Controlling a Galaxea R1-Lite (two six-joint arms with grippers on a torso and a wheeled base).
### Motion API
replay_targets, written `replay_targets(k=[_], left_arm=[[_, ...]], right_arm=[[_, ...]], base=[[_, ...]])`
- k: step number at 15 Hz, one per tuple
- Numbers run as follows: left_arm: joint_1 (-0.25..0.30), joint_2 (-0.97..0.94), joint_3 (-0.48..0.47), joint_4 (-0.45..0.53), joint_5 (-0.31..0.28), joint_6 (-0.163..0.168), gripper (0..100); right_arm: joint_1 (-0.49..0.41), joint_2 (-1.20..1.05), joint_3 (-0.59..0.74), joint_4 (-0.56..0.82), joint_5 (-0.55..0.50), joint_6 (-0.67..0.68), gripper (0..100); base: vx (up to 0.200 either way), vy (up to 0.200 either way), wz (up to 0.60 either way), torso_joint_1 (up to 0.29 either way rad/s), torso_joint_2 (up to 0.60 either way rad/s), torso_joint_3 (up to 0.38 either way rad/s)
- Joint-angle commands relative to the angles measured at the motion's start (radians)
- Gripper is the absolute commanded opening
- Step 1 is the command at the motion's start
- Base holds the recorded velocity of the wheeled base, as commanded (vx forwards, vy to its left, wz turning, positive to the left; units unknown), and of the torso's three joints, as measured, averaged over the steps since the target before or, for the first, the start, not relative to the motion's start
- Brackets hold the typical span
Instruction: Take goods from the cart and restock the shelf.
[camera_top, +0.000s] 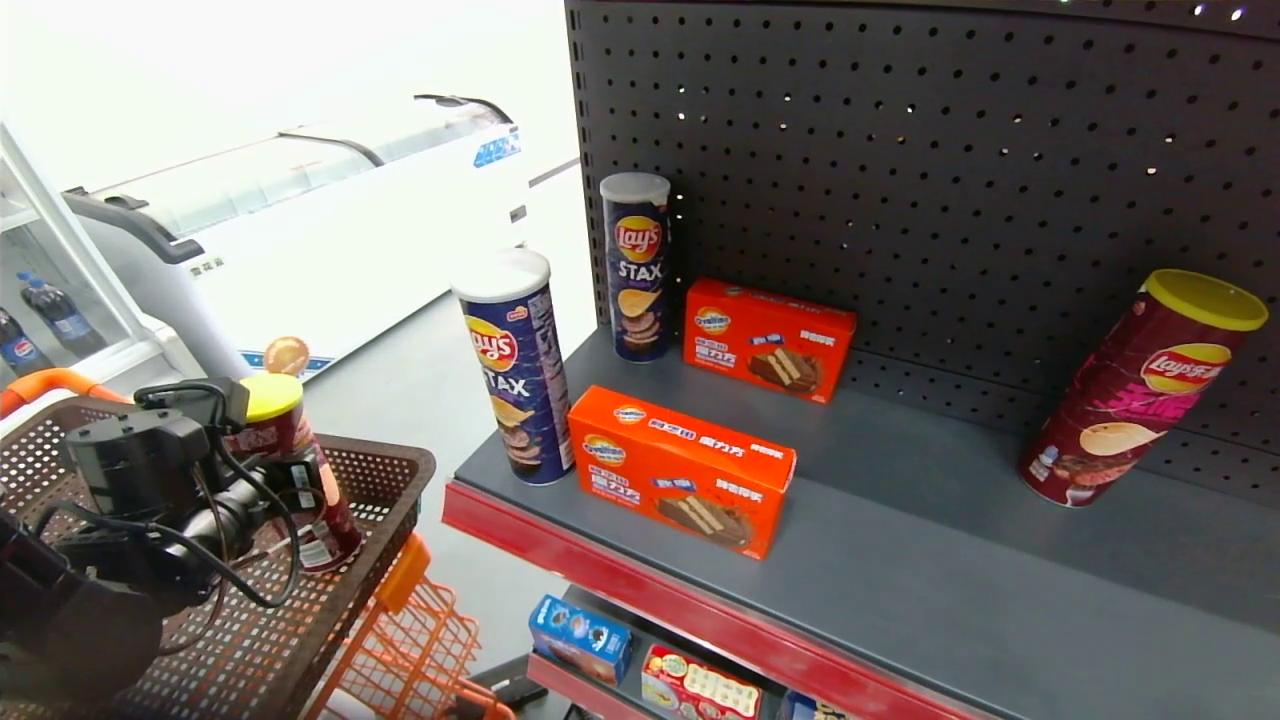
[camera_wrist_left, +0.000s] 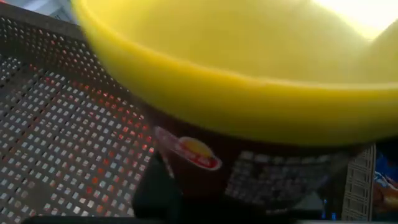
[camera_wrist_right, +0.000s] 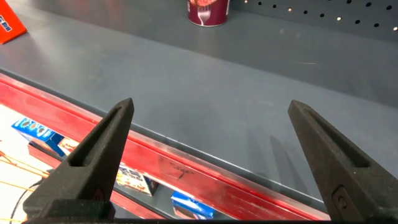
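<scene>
A maroon chips can with a yellow lid stands nearly upright in the brown cart basket at the left. My left gripper is shut on its body just under the lid. The grey shelf holds two blue chips cans, two orange boxes and a matching maroon can leaning at the right. My right gripper hangs open over the shelf's front part, with the far maroon can beyond it.
A black pegboard backs the shelf, and a red strip runs along its front edge. Small packs sit on the lower shelf. A white chest freezer stands behind the cart. Bare shelf lies between the orange boxes and the maroon can.
</scene>
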Motion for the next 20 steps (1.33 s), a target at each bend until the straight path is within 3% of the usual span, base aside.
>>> replay_targets(k=[1, 4, 9, 11, 14, 15, 17, 18, 20], left_arm=[[-0.001, 0.001, -0.004, -0.003, 0.001, 0.001, 0], [-0.029, -0.056, -0.009, 0.0, -0.006, 0.027, 0], [-0.09, -0.243, -0.012, 0.086, -0.067, 0.028, 0], [-0.11, -0.329, -0.021, 0.092, -0.068, 0.051, 0], [-0.187, -0.474, -0.027, 0.233, -0.068, 0.055, 0], [-0.19, -0.531, -0.012, 0.29, -0.082, 0.056, 0], [-0.196, -0.626, 0.034, 0.311, -0.094, 0.059, 0], [-0.206, -0.668, 0.039, 0.318, -0.108, 0.058, 0], [-0.248, -0.715, 0.037, 0.428, -0.17, 0.053, 0]], right_arm=[[0.0, 0.002, 0.0, 0.0, 0.0, 0.0, 100], [0.0, 0.002, 0.0, 0.0, 0.0, 0.0, 100], [0.0, 0.0, 0.0, 0.0, 0.0, 0.0, 100], [0.0, 0.0, 0.0, 0.0, 0.0, 0.0, 100], [0.0, 0.002, 0.0, 0.0, 0.0, 0.0, 100], [0.0, 0.002, 0.0, 0.0, 0.0, 0.0, 100], [0.0, 0.002, 0.0, 0.0, 0.0, 0.0, 100], [0.0, 0.002, 0.0, 0.0, 0.0, 0.0, 100], [0.0, 0.0, 0.0, 0.0, 0.0, 0.0, 100]], base=[[0.0, 0.0, 0.0, 0.0, 0.0, 0.0], [0.0, 0.0, 0.0, 0.0, 0.0, 0.0], [0.0, 0.0, 0.0, 0.0, 0.0, 0.0], [0.0, 0.0, 0.0, 0.0, 0.0, 0.0], [0.0, 0.0, 0.0, 0.0, 0.0, 0.0], [0.0, 0.0, 0.0, 0.0, 0.0, 0.0], [0.0, 0.0, 0.0, 0.0, 0.0, 0.0], [0.0, 0.0, 0.0, 0.0, 0.0, 0.0], [0.0, 0.0, 0.0, 0.0, 0.0, 0.0]])
